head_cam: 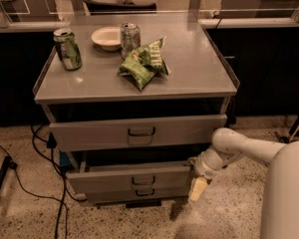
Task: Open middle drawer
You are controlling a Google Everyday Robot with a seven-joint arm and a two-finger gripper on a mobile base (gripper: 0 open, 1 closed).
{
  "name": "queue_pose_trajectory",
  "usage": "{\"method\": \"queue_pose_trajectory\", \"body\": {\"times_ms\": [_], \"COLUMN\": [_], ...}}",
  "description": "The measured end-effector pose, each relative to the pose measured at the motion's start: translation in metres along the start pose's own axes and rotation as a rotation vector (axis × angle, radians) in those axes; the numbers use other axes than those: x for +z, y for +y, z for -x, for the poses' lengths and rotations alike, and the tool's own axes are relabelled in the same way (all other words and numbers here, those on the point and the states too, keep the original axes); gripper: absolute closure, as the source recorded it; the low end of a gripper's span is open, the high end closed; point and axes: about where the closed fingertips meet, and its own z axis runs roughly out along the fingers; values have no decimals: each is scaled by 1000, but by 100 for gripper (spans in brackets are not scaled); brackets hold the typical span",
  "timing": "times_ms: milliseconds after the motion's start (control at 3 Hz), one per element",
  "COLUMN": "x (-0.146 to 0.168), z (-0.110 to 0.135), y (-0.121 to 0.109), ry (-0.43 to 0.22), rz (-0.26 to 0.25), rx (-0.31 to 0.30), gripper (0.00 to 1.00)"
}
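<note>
Middle drawer [104, 180] stands partly pulled out; the gripper [198, 188] is at its right edge, grasp unclear.

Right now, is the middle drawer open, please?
Partly open: the middle drawer juts beyond the bottom drawer; gripper beside its right end.

The arm [249, 148] is showing smooth white shells, swelling into a rounded, ball-like joint [225, 139] at ten o'clock of the broad white cylindrical body [289, 193], which is filling the frame's four o'clock corner. A ribbed, greyer wrist [208, 164] is narrowing at seven o'clock of that joint. The gripper [198, 188] is sitting at about five o'clock from the frame's centre, looking pale cream-yellow.
</note>
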Motion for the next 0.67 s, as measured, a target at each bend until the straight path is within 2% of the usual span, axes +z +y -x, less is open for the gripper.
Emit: {"method": "queue_pose_trajectory", "body": {"times_ms": [667], "x": [-27], "z": [-9], "y": [42], "ry": [30], "rz": [108], "rx": [29], "gripper": [0]}}
